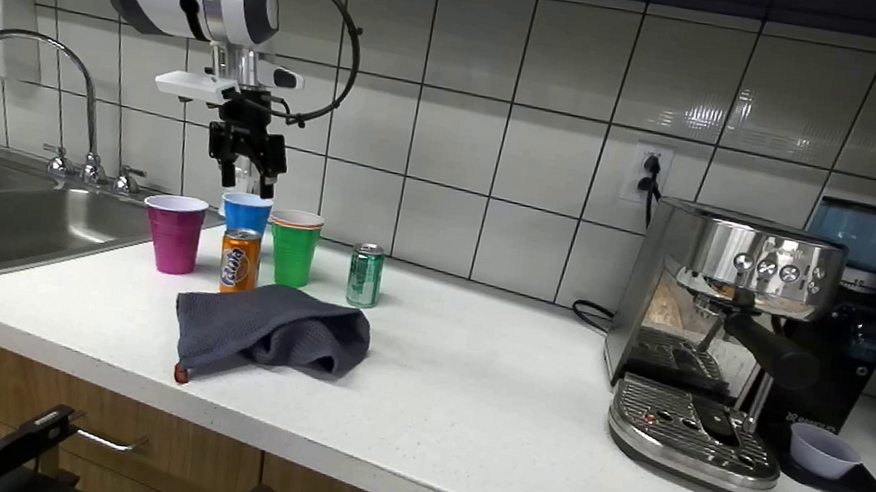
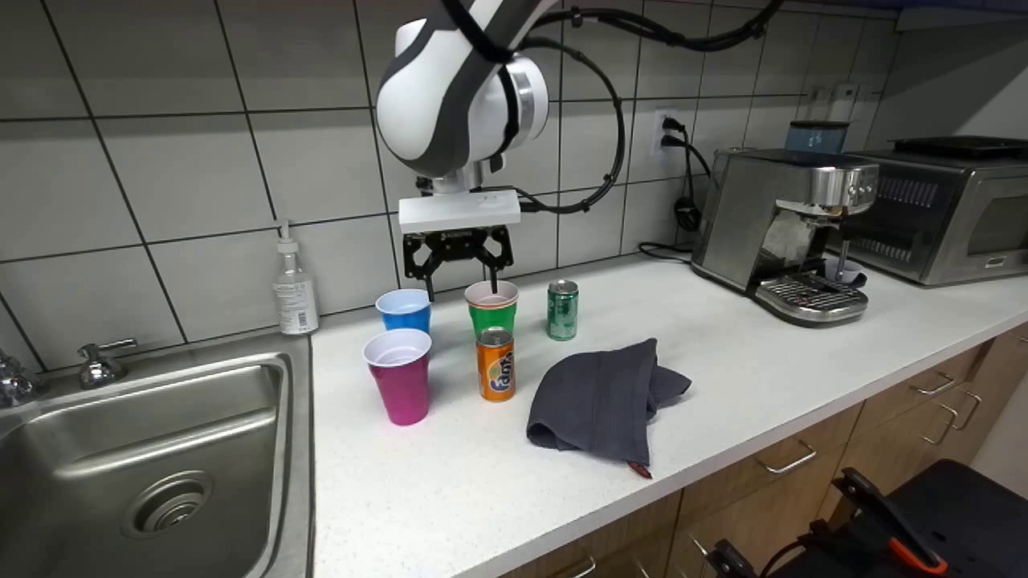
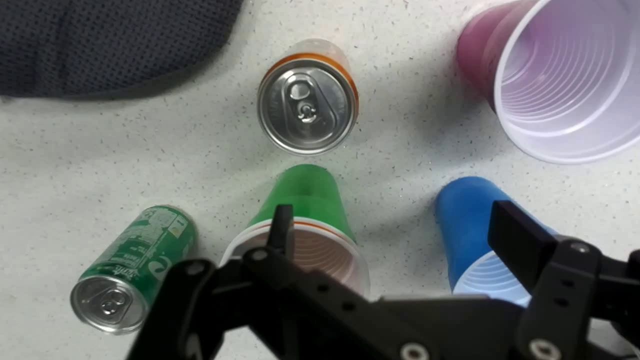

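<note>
My gripper (image 3: 392, 225) stands open with nothing between its fingers, pointing down above the back of the counter. Below it are a blue cup (image 3: 465, 220) and a green cup (image 3: 310, 195); each finger overlaps one cup in the wrist view, but I see no contact. The green cup has a doubled rim with an orange line, as if another cup sits inside. A magenta cup (image 2: 401, 385), an orange Fanta can (image 2: 496, 369) and a green can (image 1: 365, 277) stand upright nearby. A dark grey cloth (image 1: 268, 334) lies crumpled in front, a small red thing (image 1: 181, 373) poking from under it.
A steel sink (image 2: 299, 449) and tap (image 1: 91, 111) lie beside the cups, with a soap bottle (image 2: 295, 297) at the wall. Further along stand an espresso machine (image 1: 649, 297) and a microwave (image 2: 948, 209). The tiled wall rises close behind the cups.
</note>
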Available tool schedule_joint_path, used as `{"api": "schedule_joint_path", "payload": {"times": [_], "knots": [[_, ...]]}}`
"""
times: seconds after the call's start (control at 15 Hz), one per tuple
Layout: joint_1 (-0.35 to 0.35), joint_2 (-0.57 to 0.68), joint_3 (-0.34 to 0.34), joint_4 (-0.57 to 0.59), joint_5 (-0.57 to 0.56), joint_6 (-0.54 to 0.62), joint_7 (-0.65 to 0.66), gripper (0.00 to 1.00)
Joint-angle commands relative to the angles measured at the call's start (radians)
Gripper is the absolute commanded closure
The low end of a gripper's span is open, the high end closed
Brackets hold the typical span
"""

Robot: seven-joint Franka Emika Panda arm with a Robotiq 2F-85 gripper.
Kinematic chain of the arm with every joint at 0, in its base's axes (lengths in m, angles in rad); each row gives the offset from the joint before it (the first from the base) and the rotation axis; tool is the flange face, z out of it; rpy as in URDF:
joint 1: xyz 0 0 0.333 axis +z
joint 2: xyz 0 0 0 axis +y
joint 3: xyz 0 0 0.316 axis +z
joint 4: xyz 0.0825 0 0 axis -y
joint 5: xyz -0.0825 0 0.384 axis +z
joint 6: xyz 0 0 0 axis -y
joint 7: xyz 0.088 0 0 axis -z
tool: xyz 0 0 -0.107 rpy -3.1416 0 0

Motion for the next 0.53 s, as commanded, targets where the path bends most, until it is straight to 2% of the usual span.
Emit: {"api": "schedule_joint_path", "payload": {"times": [0.0, 0.47], "knots": [[0.019, 0.026, -0.011, 0.062, 0.018, -0.055, 0.093, 0.00], [0.038, 0.060, -0.010, 0.123, 0.017, -0.088, 0.232, 0.00]]}}
